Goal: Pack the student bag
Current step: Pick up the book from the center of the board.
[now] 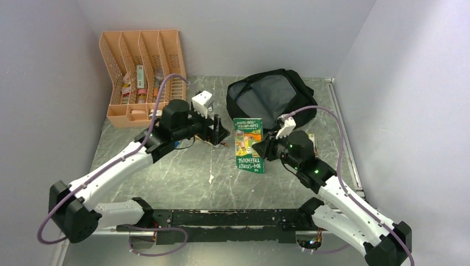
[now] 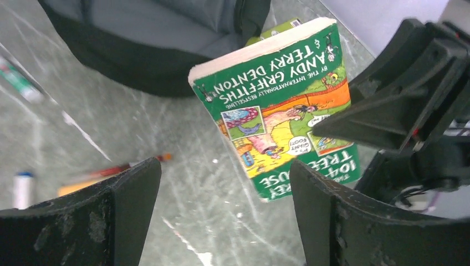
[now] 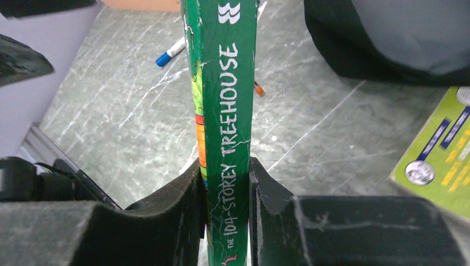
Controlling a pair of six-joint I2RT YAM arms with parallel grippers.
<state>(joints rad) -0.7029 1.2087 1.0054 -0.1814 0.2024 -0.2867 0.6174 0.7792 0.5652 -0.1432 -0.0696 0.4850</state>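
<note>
The right gripper (image 3: 224,185) is clamped on the spine of the green paperback (image 1: 249,145), holding it clear of the table (image 1: 183,177) with its long axis pointing toward the student bag (image 1: 271,97), which lies open just beyond it at the back, nearer this arm. The left gripper (image 1: 219,132) hangs spread wide and empty just left of the paperback; the bag shows only grey lining, while the orange organiser (image 1: 111,61) at rear left holds small items

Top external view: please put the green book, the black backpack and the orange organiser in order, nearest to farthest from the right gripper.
1. Green book: held in the right gripper, mid-table.
2. Black backpack: behind the gripper, toward the far edge.
3. Orange organiser: at the far-left corner.
</note>
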